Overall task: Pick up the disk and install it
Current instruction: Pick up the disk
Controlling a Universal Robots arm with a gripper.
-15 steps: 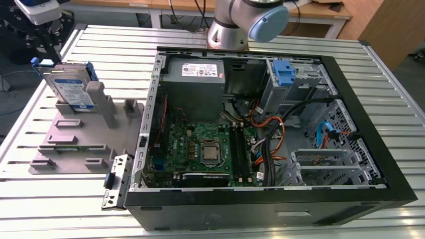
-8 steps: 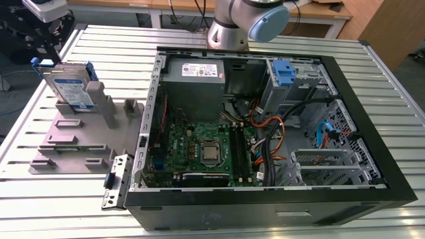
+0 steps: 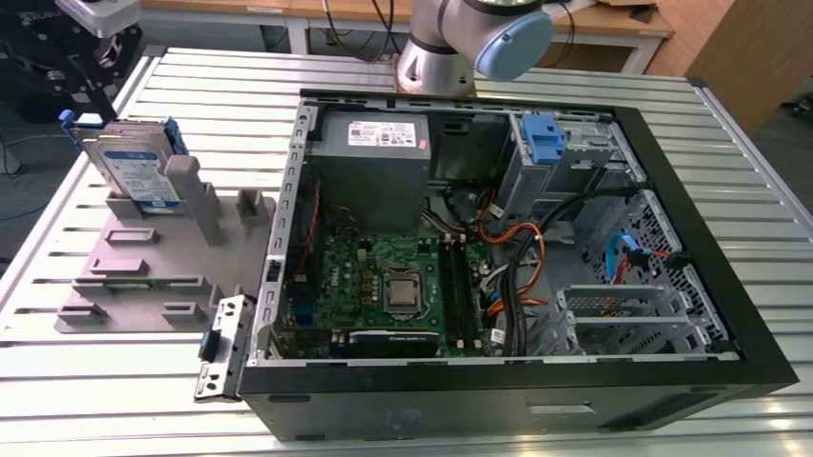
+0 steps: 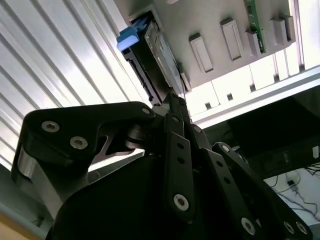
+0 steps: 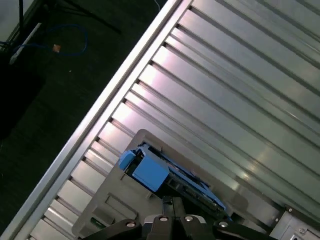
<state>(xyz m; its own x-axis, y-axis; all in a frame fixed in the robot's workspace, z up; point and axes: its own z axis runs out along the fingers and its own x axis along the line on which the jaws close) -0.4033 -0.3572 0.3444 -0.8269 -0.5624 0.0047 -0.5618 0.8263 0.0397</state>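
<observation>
While poised with gripper (image 4: 173, 98) pinched together, hangs above upright disk (image 3: 135, 171) at grey rack's (image 3: 140, 278) far corner; white-and-blue label (image 3: 143, 179) print illegible.

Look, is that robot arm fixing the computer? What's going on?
A robot arm is working next to an open computer case. Its gripper hangs just above the disk, which stands upright in a grey holder on the exterior view's left, outside the case. The fingers look closed together and hold nothing. So the disk has not been picked up yet.
</observation>
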